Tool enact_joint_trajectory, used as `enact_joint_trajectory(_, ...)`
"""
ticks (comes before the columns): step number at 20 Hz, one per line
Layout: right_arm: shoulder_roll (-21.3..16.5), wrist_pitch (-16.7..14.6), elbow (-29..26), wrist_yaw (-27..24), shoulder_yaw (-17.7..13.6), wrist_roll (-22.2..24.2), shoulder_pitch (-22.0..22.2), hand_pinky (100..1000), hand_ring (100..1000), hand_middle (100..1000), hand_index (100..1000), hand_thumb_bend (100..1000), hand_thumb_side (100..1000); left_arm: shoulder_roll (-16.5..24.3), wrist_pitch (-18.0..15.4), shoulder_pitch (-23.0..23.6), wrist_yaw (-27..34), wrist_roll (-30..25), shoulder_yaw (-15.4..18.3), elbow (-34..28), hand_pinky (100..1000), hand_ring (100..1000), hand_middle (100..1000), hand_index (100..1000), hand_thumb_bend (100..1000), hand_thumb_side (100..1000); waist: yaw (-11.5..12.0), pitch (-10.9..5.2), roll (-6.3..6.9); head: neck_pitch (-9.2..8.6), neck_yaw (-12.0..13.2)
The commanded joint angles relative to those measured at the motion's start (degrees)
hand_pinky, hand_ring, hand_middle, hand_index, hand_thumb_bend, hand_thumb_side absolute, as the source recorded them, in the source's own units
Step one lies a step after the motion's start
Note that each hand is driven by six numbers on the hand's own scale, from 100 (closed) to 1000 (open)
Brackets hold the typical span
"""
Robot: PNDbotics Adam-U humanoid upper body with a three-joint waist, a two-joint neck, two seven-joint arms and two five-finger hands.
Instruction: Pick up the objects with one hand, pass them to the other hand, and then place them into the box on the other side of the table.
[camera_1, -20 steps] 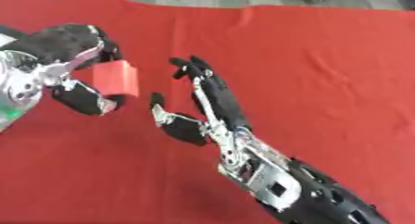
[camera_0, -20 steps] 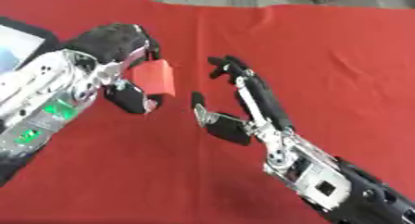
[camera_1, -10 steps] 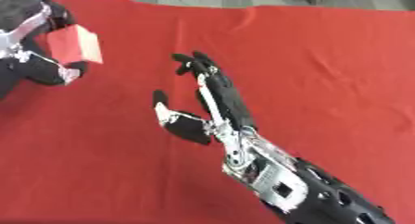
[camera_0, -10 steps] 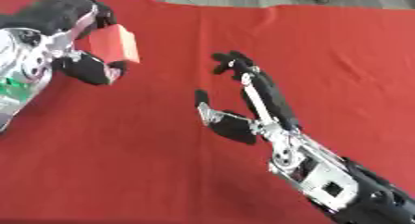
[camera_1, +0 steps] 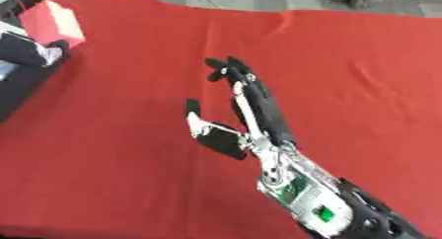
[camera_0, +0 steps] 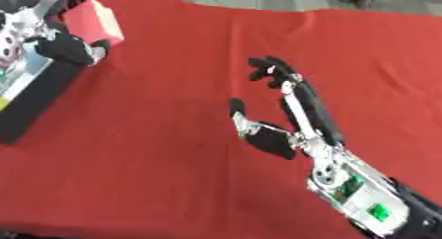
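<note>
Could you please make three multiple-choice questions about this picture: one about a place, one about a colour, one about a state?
1. Where is the red block?
A. upper left, in the left hand
B. lying mid-cloth
C. in the right hand

2. What colour is the table cloth?
A. blue
B. red
C. white

3. How is the right hand?
A. curled round the block
B. out of view
C. open and holding nothing

Answers:
1 A: the left hand holds the red block beside the dark box.
2 B: the table cloth is red.
3 C: the right hand has spread fingers, nothing between them.
</note>
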Motion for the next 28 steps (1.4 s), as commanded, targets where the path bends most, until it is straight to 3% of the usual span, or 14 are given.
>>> enact_joint_trajectory(1,-1.0,-1.3,-0.9,-1.1,-0.6,-0.5,-0.2,774,989,682,877,187,223,3.2,1.0,0.0,0.5,2.7,3.5,2.0,704,602,537,367,132,143,0.0,-0.89,0.25,-1.32,1.9)
enact_joint_trajectory(12,-1.0,-2.1,-1.8,-3.1,-1.9,-3.2,0.4,768,978,672,854,225,207,3.9,2.7,1.6,2.1,12.3,9.9,15.3,703,602,542,397,100,151,-0.2,-0.55,-0.50,-3.09,4.7)
enact_joint_trajectory(17,-1.0,-2.0,-2.4,-3.5,-2.3,-3.7,0.6,766,974,658,845,262,201,2.8,1.7,1.3,3.2,16.3,10.8,20.9,715,621,581,542,100,135,-0.6,-0.38,-0.85,-3.16,4.8)
enact_joint_trajectory(22,-0.9,-2.3,-2.7,-3.8,-2.3,-4.0,0.6,766,971,654,842,273,188,1.8,1.3,0.9,2.8,18.1,11.5,26.2,747,699,677,749,230,101,-0.8,-0.28,-0.98,-3.21,4.9)
enact_joint_trajectory(23,-0.9,-2.4,-2.8,-3.9,-2.4,-4.1,0.6,766,971,653,841,275,186,1.6,1.4,0.7,2.5,18.1,11.7,27.4,764,726,709,782,270,110,-0.8,-0.27,-1.01,-3.22,5.0)
enact_joint_trajectory(28,-0.5,-2.3,-2.8,-4.4,-2.7,-4.4,0.8,763,969,649,840,268,194,0.6,1.4,0.1,-0.9,18.1,12.4,32.5,803,764,742,848,417,374,-0.9,-0.25,-1.12,-3.23,5.8)
